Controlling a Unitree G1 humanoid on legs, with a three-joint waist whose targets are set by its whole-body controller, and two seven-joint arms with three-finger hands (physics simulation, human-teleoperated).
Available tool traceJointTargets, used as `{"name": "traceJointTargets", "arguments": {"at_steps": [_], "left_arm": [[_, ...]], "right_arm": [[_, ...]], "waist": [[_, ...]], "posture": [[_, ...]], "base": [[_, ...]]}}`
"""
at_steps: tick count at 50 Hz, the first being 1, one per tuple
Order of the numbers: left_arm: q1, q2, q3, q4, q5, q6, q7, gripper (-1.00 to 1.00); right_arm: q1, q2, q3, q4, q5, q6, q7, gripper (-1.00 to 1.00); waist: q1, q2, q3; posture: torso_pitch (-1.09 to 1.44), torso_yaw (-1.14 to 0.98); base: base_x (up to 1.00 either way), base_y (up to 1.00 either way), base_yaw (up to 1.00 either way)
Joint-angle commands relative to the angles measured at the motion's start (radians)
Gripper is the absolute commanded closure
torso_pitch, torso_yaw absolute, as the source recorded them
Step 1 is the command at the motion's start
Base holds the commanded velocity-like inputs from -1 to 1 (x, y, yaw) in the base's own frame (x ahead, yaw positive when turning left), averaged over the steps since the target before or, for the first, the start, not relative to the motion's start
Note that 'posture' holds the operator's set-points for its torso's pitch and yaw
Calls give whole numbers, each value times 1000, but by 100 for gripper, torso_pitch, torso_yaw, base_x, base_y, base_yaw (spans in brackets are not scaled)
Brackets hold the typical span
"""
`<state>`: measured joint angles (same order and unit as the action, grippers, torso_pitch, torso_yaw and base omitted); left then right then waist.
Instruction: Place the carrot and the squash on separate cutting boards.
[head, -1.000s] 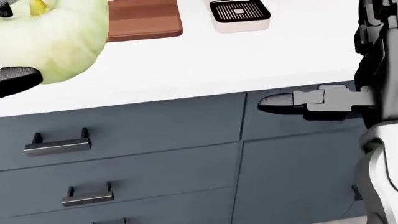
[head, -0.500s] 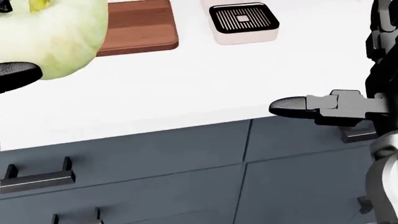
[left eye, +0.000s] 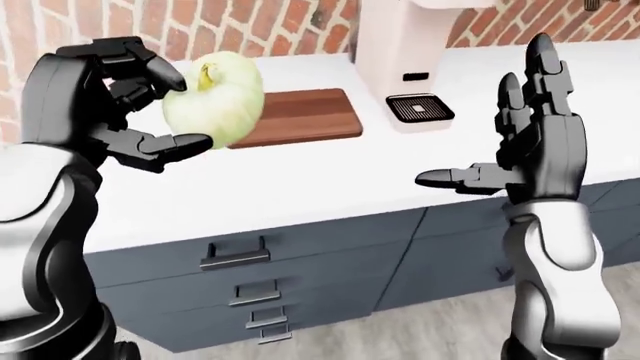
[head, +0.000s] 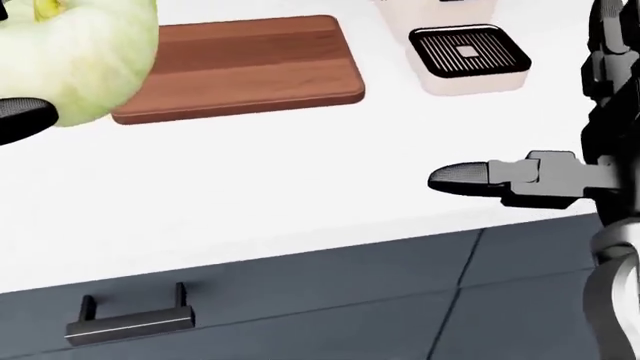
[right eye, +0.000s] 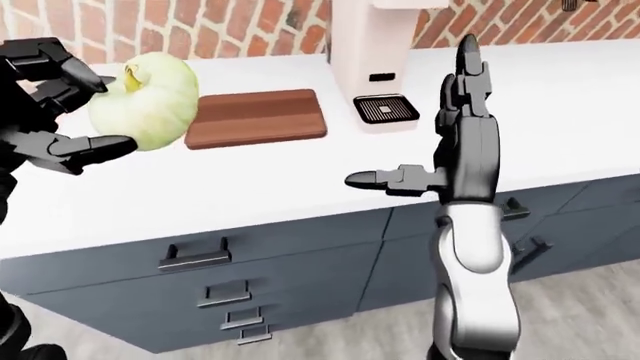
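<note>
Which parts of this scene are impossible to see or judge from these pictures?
- Carrot: in no view.
- Second cutting board: only one cutting board shows.
- Squash: cut by the head view's left edge; in the left-eye view the left hand covers its left side.
- White machine: its top is cut by each view's upper edge.
- Right hand: open, holds nothing.

No readable text, labels, brands, numbers or signs in any view. The pale machine (left eye: 405, 56) at the far edge of the tabletop (left eye: 330, 176) has a small dark panel on its face, but it's too small to tell whether it carries any mark. Nothing printed on the cutting board (head: 240, 67), the drawer fronts (left eye: 300, 255) or the brick wall (left eye: 280, 26).
</note>
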<state>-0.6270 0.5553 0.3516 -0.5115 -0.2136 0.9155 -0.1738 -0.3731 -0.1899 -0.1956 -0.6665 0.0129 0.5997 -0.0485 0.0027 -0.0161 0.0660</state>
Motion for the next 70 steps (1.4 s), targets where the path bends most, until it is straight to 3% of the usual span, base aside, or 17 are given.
{"name": "traceJointTargets", "arguments": {"at_steps": [1, 10, 14, 15, 17, 23, 26, 31, 36, 38, 41, 45, 49, 52, 60, 64, 70], "left_arm": [[-43, 12, 11, -57, -7, -56, 1, 51], [-55, 11, 7, -67, -4, -37, 0, 51], [-57, 10, 8, -66, -3, -35, -2, 51], [-58, 10, 7, -66, -2, -36, -2, 51], [-57, 9, 6, -62, -1, -41, -3, 51], [-53, 6, 6, -56, 4, -50, -5, 51], [-49, 5, 7, -59, 4, -51, -7, 51], [-52, 2, 2, -68, 7, -42, -6, 51], [-70, 12, 4, -78, 5, -19, -9, 51], [-72, 12, 3, -77, 5, -20, -9, 51], [-75, 12, 2, -77, 6, -19, -9, 51], [-76, 13, 3, -78, 5, -17, -10, 51], [-76, 14, 3, -80, 4, -15, -10, 51], [-80, 14, 0, -78, 5, -14, -9, 51], [-116, 3, -38, -47, 30, -13, -10, 50], [-143, -27, -83, -3, 75, -36, -16, 51], [-197, -80, -135, 79, 148, -71, -35, 51]], "right_arm": [[-19, -13, -22, -36, -6, -31, -14, -100], [-15, -20, -31, -41, 4, -28, -20, -100], [-19, -23, -32, -45, 7, -20, -22, -100], [-19, -25, -31, -43, 6, -22, -22, -100], [-17, -24, -29, -38, 4, -29, -22, -100], [-13, -19, -24, -37, -2, -38, -23, -100], [-9, -18, -26, -40, -1, -41, -22, -100], [-5, -17, -30, -42, 1, -48, -24, -100], [4, -21, -42, -59, 8, -51, -23, -100], [7, -21, -44, -56, 12, -60, -22, -100], [9, -21, -43, -63, 16, -61, -21, -100], [7, -23, -42, -62, 17, -62, -20, -100], [7, -23, -42, -53, 14, -63, -22, -100], [4, -24, -41, -58, 11, -48, -27, -100], [11, -25, -50, -64, 19, -52, -26, -100], [9, -27, -50, -63, 21, -53, -27, -100], [10, -27, -50, -62, 24, -55, -29, -100]], "waist": [[-4, 2, -31], [5, 18, -19], [8, -41, -34], [-3, -2, -20], [2, -21, -22], [-5, 19, -22], [-8, 89, -54], [-12, 80, -20], [-5, 22, 0], [5, -26, -14], [0, 5, -50], [5, -17, -79], [13, 14, -76], [-12, 88, -39], [4, 29, -40], [19, -42, -35], [10, -7, -37]], "posture": [[0, 0], [0, 0], [0, 0], [0, 0], [0, 0], [0, 0], [0, 0], [0, 0], [0, 0], [0, 0], [0, 0], [0, 0], [0, 0], [0, 0], [0, 0], [0, 0], [0, 0]], "base": [[5, 0, 0], [27, 0, 0], [36, 0, 0], [35, 0, 0], [35, 0, 0], [31, 0, 0], [10, 0, 0], [0, 0, 0], [0, 0, 0], [0, 0, 0], [-9, 0, 0], [-60, 0, 0], [-79, 0, 0], [-5, 0, 0], [0, 0, 0], [0, 0, 0], [0, 0, 0]]}}
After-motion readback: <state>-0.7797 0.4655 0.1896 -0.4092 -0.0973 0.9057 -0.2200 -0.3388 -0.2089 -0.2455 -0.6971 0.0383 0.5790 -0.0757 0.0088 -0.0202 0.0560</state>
